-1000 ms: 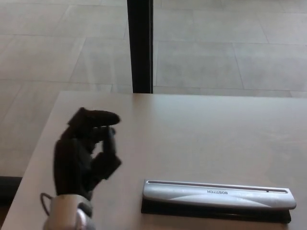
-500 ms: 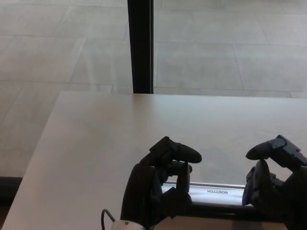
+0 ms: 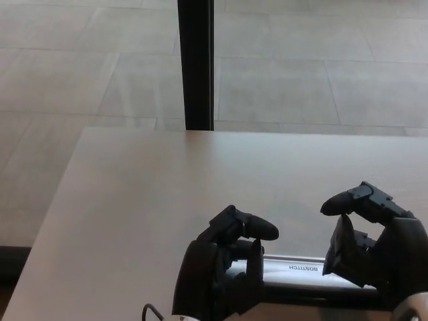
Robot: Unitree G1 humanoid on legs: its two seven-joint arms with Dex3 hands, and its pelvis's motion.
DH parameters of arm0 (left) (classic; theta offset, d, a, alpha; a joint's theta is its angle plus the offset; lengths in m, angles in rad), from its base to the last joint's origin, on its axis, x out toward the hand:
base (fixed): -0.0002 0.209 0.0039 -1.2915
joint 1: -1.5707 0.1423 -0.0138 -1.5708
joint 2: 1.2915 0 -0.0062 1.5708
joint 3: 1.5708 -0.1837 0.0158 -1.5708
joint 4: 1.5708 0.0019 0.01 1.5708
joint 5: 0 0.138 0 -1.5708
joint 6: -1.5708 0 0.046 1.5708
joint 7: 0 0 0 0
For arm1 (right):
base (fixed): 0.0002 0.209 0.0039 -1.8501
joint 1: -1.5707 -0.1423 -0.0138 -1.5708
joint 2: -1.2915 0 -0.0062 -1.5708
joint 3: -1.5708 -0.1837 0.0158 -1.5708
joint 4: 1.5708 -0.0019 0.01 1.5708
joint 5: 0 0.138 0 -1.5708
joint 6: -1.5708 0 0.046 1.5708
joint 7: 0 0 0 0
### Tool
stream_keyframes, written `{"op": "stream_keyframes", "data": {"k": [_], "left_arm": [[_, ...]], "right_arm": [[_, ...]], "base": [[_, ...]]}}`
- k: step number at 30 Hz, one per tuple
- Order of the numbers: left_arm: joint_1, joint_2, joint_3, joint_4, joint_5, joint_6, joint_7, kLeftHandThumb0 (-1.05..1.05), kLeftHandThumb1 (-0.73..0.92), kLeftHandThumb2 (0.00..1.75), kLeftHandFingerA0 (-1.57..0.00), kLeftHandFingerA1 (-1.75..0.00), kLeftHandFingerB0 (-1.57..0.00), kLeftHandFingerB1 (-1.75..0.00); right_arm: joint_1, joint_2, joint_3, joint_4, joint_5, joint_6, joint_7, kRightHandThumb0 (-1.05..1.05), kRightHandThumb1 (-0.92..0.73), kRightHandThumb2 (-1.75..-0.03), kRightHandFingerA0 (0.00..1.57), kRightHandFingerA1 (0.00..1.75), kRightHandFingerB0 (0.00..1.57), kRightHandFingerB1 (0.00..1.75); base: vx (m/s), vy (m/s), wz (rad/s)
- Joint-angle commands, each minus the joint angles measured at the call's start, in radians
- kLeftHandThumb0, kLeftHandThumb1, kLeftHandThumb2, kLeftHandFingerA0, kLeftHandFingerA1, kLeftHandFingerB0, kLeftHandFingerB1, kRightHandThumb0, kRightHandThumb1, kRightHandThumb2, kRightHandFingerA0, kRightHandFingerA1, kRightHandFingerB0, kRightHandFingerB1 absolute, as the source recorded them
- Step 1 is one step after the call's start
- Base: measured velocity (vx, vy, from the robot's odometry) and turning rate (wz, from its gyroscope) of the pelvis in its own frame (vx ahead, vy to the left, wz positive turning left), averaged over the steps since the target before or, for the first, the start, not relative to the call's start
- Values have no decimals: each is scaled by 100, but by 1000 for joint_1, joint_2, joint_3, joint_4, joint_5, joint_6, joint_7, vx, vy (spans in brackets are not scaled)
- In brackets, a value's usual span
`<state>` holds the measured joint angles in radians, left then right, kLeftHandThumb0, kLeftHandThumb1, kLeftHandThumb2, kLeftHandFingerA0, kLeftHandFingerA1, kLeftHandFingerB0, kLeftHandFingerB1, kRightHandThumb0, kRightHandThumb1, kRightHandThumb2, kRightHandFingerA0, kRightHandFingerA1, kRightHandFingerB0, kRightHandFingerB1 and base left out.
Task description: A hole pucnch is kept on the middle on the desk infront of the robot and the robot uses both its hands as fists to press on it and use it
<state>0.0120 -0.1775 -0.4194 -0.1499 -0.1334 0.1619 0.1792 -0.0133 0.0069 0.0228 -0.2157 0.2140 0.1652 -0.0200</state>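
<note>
A long silver hole punch (image 3: 294, 269) with a black base lies along the near edge of the desk; only its middle strip shows between the two hands. My left hand (image 3: 224, 271) sits over its left end, black fingers curled into a fist with nothing held. Over the right end is my right hand (image 3: 374, 244), its fingers curled too, the thumb sticking out toward the left. Whether either fist presses on the lever or hovers just above it is not visible.
The light wooden desk (image 3: 167, 180) reaches back to a far edge near mid-picture and a left edge running diagonally. Behind it a dark vertical post (image 3: 195, 63) rises from a tiled floor (image 3: 321, 80).
The left hand swung from the desk's left side to the punch's left end and stays there. The right hand came into view and has shifted left and down over the right end.
</note>
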Motion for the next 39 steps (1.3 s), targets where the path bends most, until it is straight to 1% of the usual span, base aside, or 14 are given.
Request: {"op": "stream_keyframes", "data": {"k": [1,2,3,4,10,11,12,13,14,21,22,23,30,39], "left_arm": [[-20,-192,-9,118,-1,-70,83,-37,80,102,-95,-175,-55,-175],[-22,-198,-8,136,0,-83,87,-37,80,102,-94,-175,-55,-175],[-22,-204,-9,148,-2,-91,95,-36,83,98,-94,-175,-54,-175],[-25,-209,-8,164,0,-107,100,-36,82,99,-96,-175,-54,-175],[-44,-221,-2,229,7,-144,133,-37,81,103,-95,-175,-55,-175],[-47,-223,-4,241,12,-150,139,-37,81,102,-94,-175,-55,-175],[-52,-223,4,253,5,-158,139,-36,82,100,-95,-175,-55,-175],[-54,-223,4,255,3,-161,140,-36,82,100,-95,-175,-55,-175],[-53,-223,2,265,6,-170,144,-36,82,100,-95,-175,-55,-175],[-61,-225,0,311,20,-206,169,-35,81,102,-95,-175,-55,-175],[-65,-227,2,318,18,-213,170,-35,81,102,-97,-175,-55,-175],[-64,-227,4,322,16,-216,171,-35,81,102,-97,-175,-54,-175],[-60,-226,-8,352,20,-234,178,-36,84,93,-96,-175,-54,-175],[-67,-228,-9,384,49,-271,222,-36,85,92,-98,-175,-53,-175]], "right_arm": [[-5,29,12,105,-83,-75,-41,-23,-59,-136,114,175,74,175],[0,34,13,131,-100,-106,-52,-12,-75,-134,114,124,105,120],[8,46,11,149,-103,-123,-62,-12,-75,-134,112,124,104,119],[23,60,8,147,-97,-123,-69,-23,-63,-134,110,175,70,175],[113,127,30,230,-147,-319,-93,-28,-63,-130,111,175,70,175],[127,123,38,245,-170,-360,-99,-22,-67,-130,123,175,88,152],[131,119,44,266,-187,-396,-99,-22,-68,-128,123,175,87,152],[130,120,43,270,-190,-403,-99,-22,-68,-128,123,175,87,152],[130,114,39,292,-202,-434,-105,-21,-69,-127,109,175,72,175],[81,60,-7,551,-281,-651,-177,-20,-69,-124,102,175,67,175],[72,61,-16,580,-284,-658,-196,-22,-69,-123,100,175,68,175],[64,53,-17,611,-304,-680,-219,-22,-75,-109,102,175,67,175],[7,-25,8,814,-452,-804,-374,-20,-65,-124,96,175,67,175],[-36,-55,40,972,-513,-836,-493,-30,-67,-113,98,175,70,175]], "base": [[0,0,0],[0,0,0],[0,0,0],[0,0,0],[0,0,0],[0,0,0],[0,0,0],[0,0,0],[0,0,0],[0,0,0],[0,0,0],[0,0,0],[0,0,0],[0,0,0]]}}
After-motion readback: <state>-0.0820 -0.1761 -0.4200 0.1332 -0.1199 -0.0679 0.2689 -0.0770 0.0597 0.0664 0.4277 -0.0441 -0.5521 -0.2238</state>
